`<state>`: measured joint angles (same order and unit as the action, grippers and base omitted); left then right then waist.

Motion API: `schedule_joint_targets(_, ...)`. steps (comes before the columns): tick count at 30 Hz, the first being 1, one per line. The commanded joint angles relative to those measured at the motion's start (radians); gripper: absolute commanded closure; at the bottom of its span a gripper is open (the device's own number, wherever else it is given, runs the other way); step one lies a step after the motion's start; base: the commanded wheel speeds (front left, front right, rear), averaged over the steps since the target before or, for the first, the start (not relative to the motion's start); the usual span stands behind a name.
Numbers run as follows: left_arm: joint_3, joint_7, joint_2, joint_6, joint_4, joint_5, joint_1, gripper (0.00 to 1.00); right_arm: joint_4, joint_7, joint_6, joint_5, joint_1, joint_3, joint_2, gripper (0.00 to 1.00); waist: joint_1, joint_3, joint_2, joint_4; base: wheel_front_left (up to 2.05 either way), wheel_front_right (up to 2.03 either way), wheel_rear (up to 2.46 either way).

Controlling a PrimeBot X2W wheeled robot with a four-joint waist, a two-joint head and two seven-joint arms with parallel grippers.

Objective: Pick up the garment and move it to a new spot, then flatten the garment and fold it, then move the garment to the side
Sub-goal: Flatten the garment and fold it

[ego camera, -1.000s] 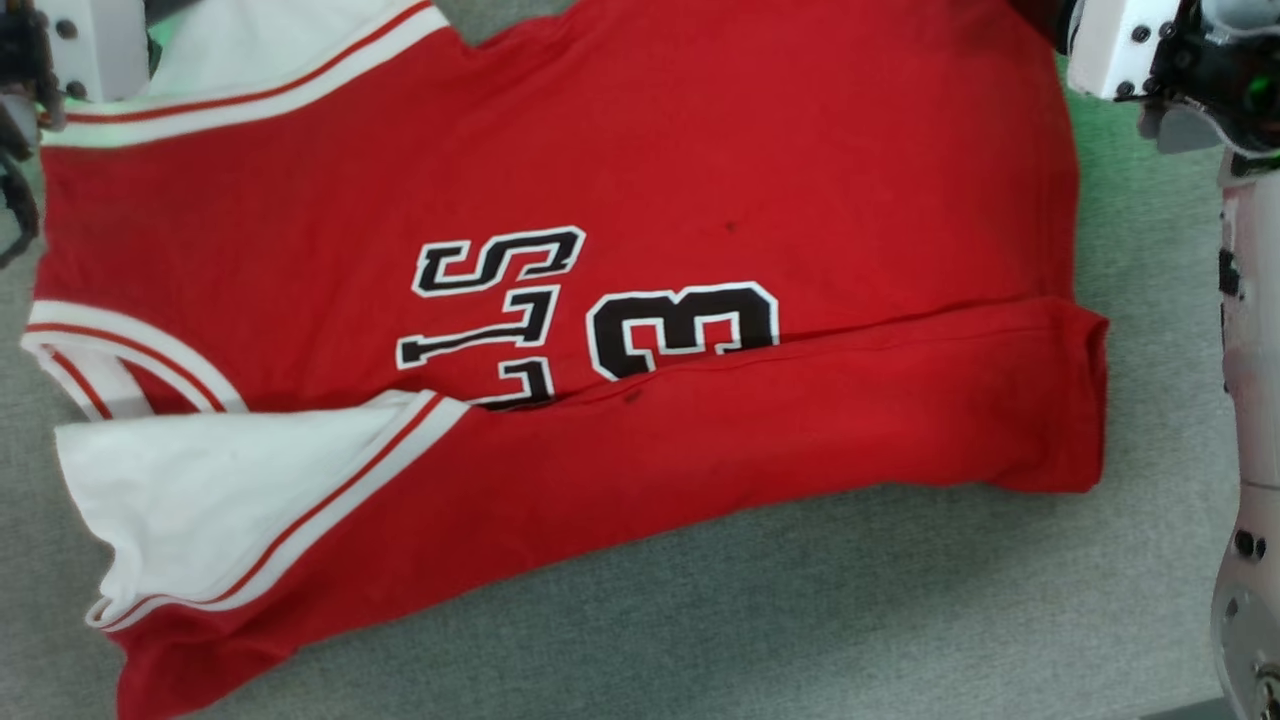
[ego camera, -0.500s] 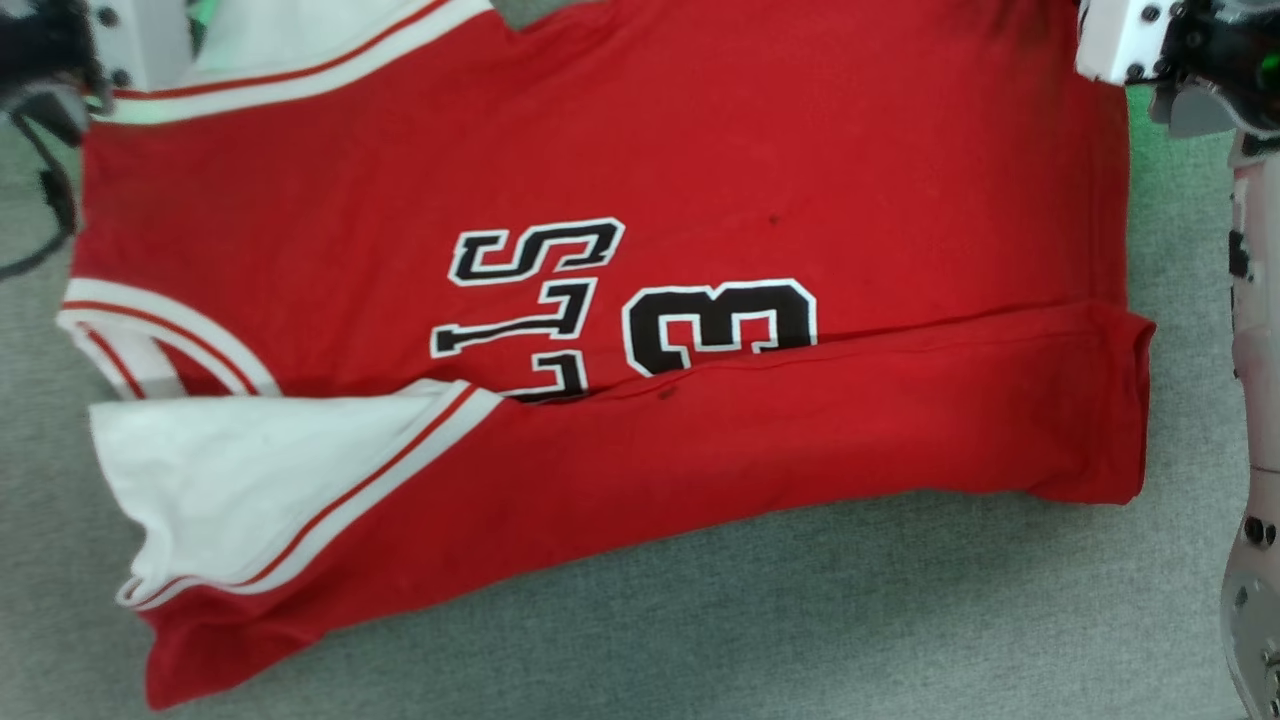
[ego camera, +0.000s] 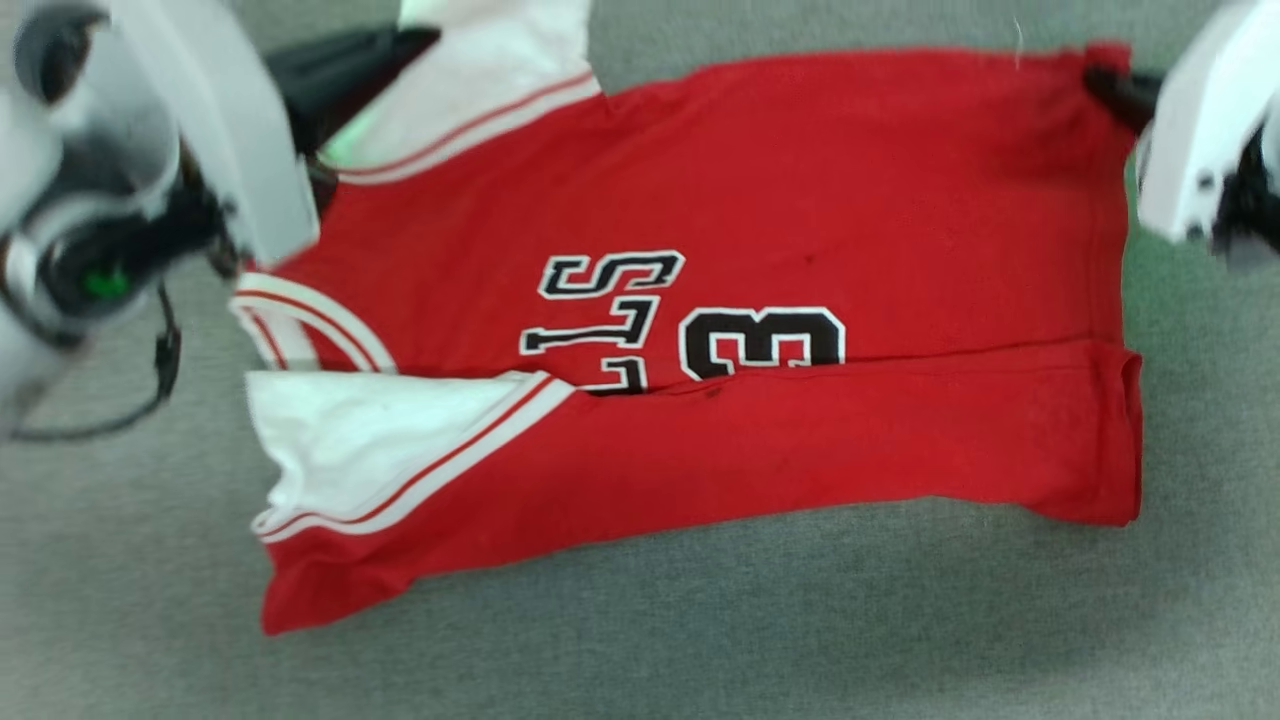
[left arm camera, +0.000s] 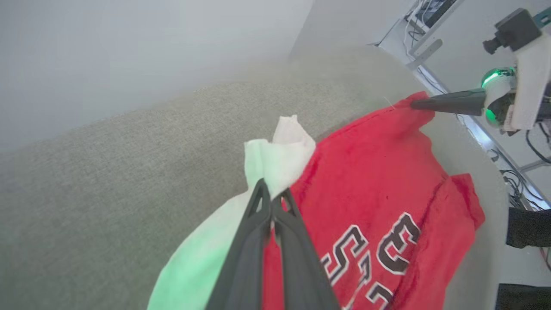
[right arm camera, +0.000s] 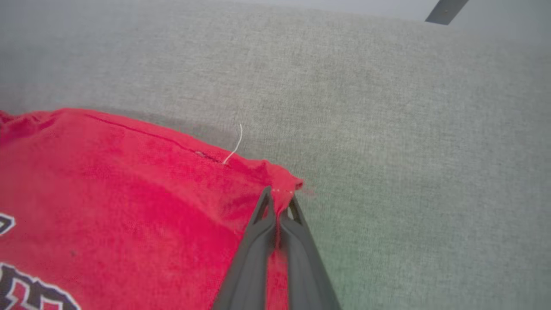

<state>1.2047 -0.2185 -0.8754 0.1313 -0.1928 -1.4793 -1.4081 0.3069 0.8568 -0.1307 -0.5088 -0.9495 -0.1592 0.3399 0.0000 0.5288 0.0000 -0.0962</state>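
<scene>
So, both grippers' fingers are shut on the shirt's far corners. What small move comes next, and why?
Probably lift both corners together, a little, to start folding the far side over. The left gripper pinches the white sleeve, the right gripper the red hem corner, and the near side of the shirt already lies folded over the print.

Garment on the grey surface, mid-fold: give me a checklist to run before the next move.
1. Left end effector shut on the far white sleeve: ok.
2. Right end effector shut on the far hem corner: ok.
3. Near flap folded over the print: ok.
4. Middle of the garment resting on the grey surface: ok.
5. Each grip holding every fabric layer: cannot tell.
</scene>
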Motion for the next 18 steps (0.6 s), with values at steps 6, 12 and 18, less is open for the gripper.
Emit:
schedule_joint_targets(6, 0.028, 0.118, -0.101, -0.002, 0.180, 0.006, 0.119, 1.00, -0.175, 0.047, 0.000, -0.086, 0.200, 0.008, 0.076, 1.00, 0.0000, -0.117, 0.0000, 0.058, 0.00, 0.00, 0.00)
schedule_joint_targets(12, 0.052, 0.269, -0.195, -0.002, 0.335, 0.023, 0.260, 1.00, -0.337, 0.092, 0.000, -0.140, 0.400, 0.072, 0.091, 1.00, 0.0000, -0.143, 0.0000, 0.068, 0.00, 0.00, 0.00)
schedule_joint_targets(18, 0.066, 0.400, -0.262, -0.002, 0.386, 0.044, 0.398, 1.00, -0.452, 0.118, 0.000, -0.129, 0.561, 0.154, 0.070, 1.00, 0.0000, -0.141, 0.0000, 0.074, 0.00, 0.00, 0.00)
